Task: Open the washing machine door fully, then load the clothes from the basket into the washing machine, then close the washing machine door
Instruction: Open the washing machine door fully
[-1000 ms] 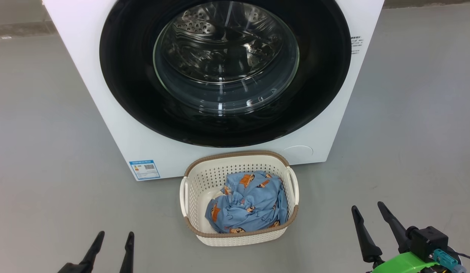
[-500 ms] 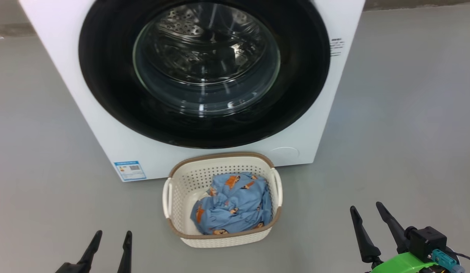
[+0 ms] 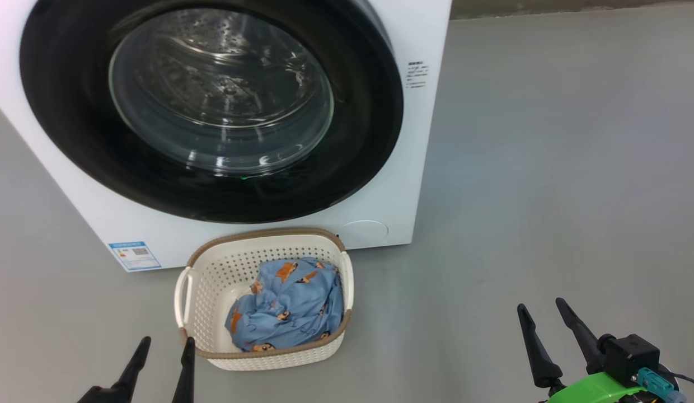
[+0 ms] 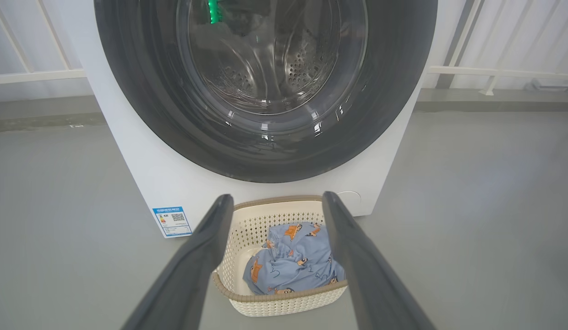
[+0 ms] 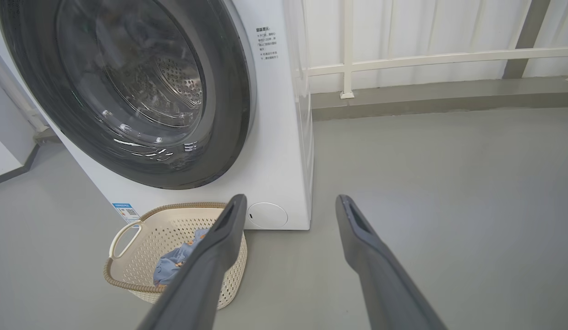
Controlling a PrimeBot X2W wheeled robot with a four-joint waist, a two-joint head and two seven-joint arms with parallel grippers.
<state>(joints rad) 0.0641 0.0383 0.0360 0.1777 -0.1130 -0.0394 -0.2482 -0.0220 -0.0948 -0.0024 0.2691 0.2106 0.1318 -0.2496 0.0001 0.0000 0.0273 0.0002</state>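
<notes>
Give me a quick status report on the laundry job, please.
Left gripper open, empty. Right gripper open, empty. Washing machine door shut; clothes in basket. Basket on floor directly below door.

We see a smooth grey floor [image 3: 548, 168] bearing the white washing machine [image 3: 418, 157]; the cream basket [image 3: 212, 274] stands on it too, just before the machine's front.

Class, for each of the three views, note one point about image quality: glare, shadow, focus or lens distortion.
Head view: the washing machine door carries white streaks of glare on its glass; the basket casts only a faint shadow. Left wrist view: a green glint reflects in the glass, and the near fingers look soft. Right wrist view: the wide lens makes the washing machine lean.
</notes>
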